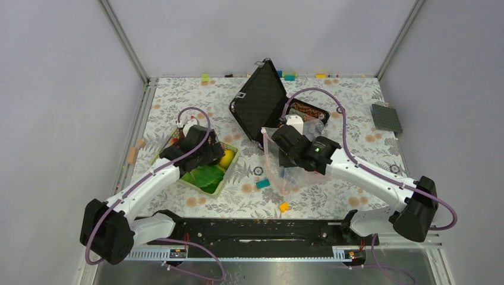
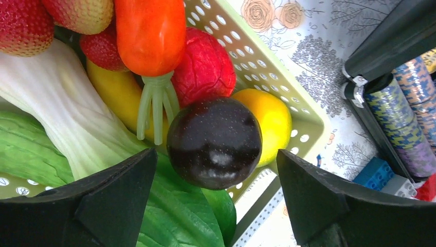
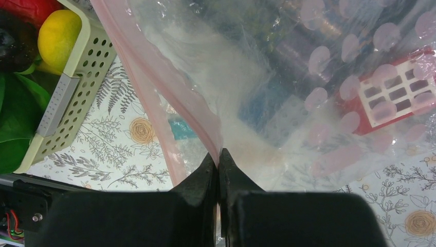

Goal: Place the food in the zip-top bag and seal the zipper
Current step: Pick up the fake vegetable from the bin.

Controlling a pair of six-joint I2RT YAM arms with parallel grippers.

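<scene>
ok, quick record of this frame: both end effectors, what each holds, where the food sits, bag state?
left end effector: open, over the basket, fingers flanking the dark round fruit, no contact
right end effector: shut on zip-top bag at its zipper
food: carrot and dark round fruit in basket
bag contents: no food seen inside
seal: cannot tell

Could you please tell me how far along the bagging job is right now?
Done: the right gripper is shut on the zip-top bag at its pink zipper. In hand: the open left gripper straddles the dark round fruit in the green basket. Left: bagging all the food, then sealing.
</scene>
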